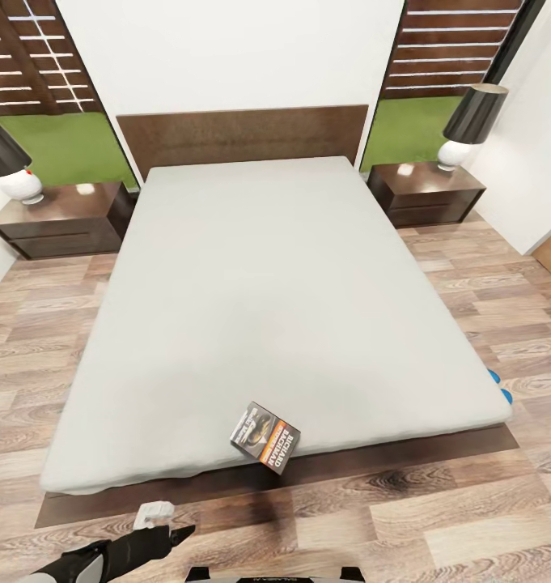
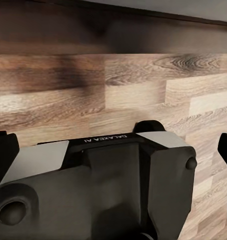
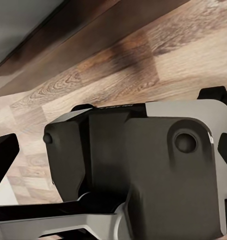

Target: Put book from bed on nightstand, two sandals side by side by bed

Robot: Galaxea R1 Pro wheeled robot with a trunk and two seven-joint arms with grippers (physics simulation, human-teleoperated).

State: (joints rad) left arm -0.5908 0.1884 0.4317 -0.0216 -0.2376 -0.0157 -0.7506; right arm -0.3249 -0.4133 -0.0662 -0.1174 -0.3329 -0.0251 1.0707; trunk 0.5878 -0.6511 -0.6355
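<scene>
The bed (image 1: pixel 267 308) is seen from its foot end in the head view, its pale mattress set on a dark frame with the headboard (image 1: pixel 241 134) against the white wall. The book (image 1: pixel 264 437) is recorded lying flat on the mattress at the foot edge, slightly right of centre, turned at an angle. Two blue sandals (image 1: pixel 500 386) are noted as small tips showing on the floor just beside the bed's right side, near the foot corner; most of each is hidden by the mattress.

A nightstand (image 1: pixel 61 220) is placed at the left of the headboard and a second nightstand (image 1: pixel 426 193) at the right, each bearing a lamp with a dark shade.

The left gripper (image 1: pixel 171 525) is seen low over the wood floor (image 1: pixel 437 518), just short of the bed frame; the book lies up and to the right of it, well apart, not between the fingers. In both wrist views, dark fingertips at opposite picture edges indicate spread jaws with nothing held. The robot's base is seen in both wrist views.
</scene>
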